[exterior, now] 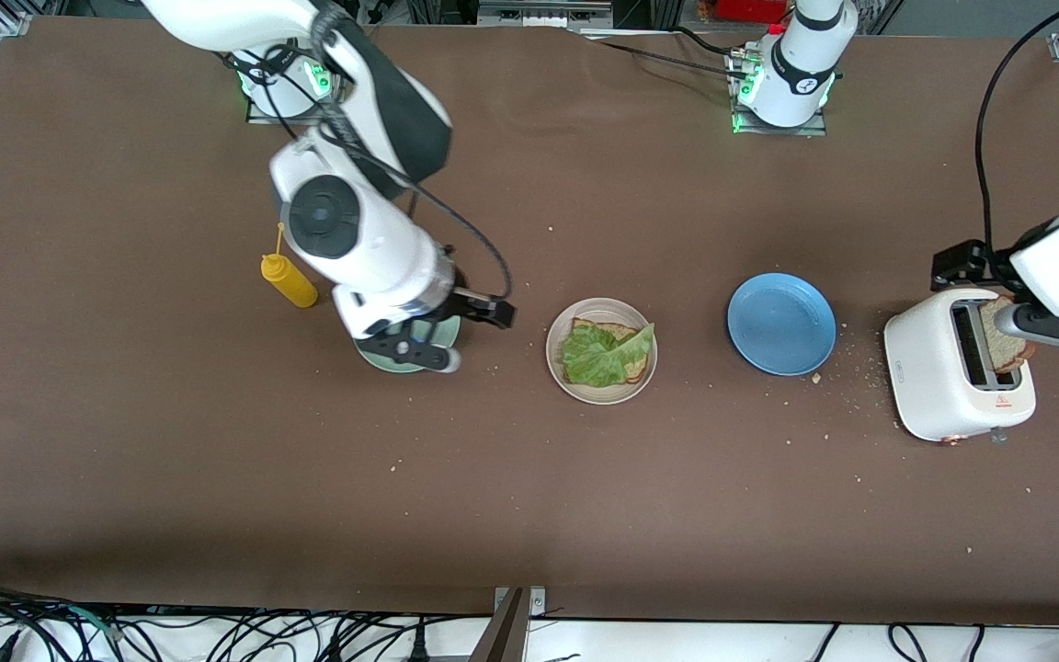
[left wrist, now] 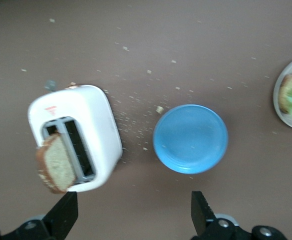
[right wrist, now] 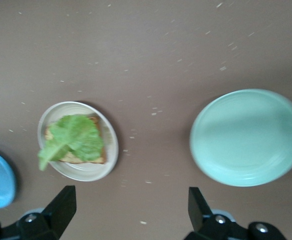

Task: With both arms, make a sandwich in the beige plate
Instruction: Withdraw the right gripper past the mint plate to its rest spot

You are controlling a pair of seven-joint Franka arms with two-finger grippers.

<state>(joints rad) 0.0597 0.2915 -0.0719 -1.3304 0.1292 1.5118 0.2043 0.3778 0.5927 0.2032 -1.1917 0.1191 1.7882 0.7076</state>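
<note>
The beige plate sits mid-table with one bread slice on it and a lettuce leaf laid over that, so the sandwich lacks only its top slice. That second slice stands upright in the slot of the toaster, near the table edge at the left arm's end.

The left gripper hangs over the toaster with its fingers spread wide and empty; in its wrist view the slice lies just off one fingertip, probably lined up so the jaws can drop around it and pinch it.

The right gripper is over the mint plate, also spread and holding nothing. That plate is bare, and the arm is moving quickly over it, clear of the beige plate so the other arm has room. A blue plate lies empty between the beige plate and the toaster, and a mustard bottle stands beside the mint plate.
</note>
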